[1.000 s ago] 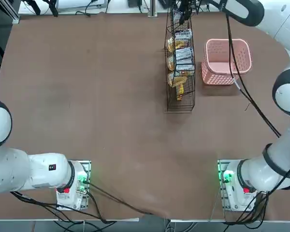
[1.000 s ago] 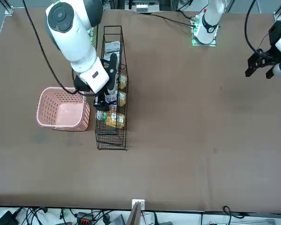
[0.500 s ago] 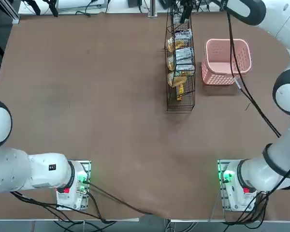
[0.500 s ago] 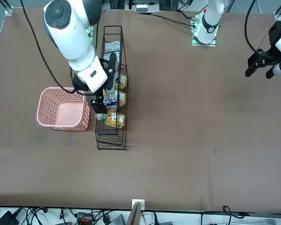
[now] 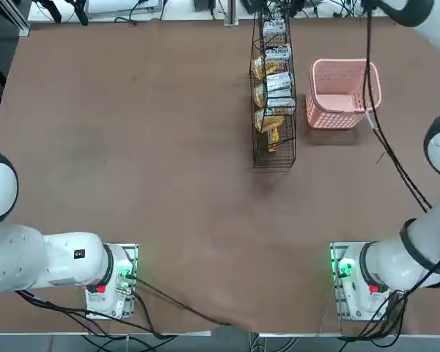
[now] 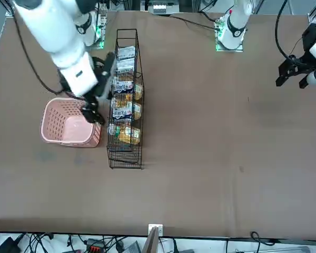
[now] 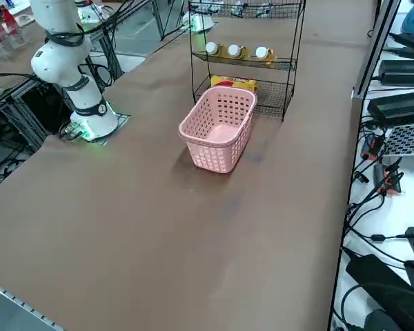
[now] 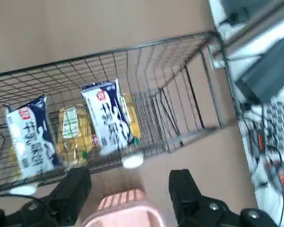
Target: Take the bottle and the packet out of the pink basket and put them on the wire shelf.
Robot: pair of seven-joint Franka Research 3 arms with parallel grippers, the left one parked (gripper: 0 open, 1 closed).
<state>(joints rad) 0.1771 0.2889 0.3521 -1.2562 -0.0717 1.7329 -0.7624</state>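
Observation:
The pink basket (image 5: 337,117) (image 6: 68,138) (image 7: 214,152) stands beside the black wire shelf (image 5: 273,158) (image 6: 126,153) (image 7: 283,89), and nothing shows inside it. Several white packets with dark print (image 8: 106,120) (image 5: 279,82) lie on the shelf's tiers. Amber bottles with white caps (image 7: 234,49) (image 8: 73,135) lie among them. I cannot tell which packet or bottle came from the basket. My right gripper (image 6: 94,113) (image 8: 129,189) hangs open and empty over the basket's rim (image 8: 123,210) on the shelf side, apart from the wires.
A yellow packet (image 7: 231,83) lies on a low tier of the shelf. The right arm's cable (image 5: 385,154) hangs across the table right of the basket. Cables and devices (image 7: 400,69) crowd the bench beyond the table's far edge.
My gripper has drawn back out of the shelf and moved sideways to the basket's edge. A white packet now shows at the far end of the shelf where the fingers were.

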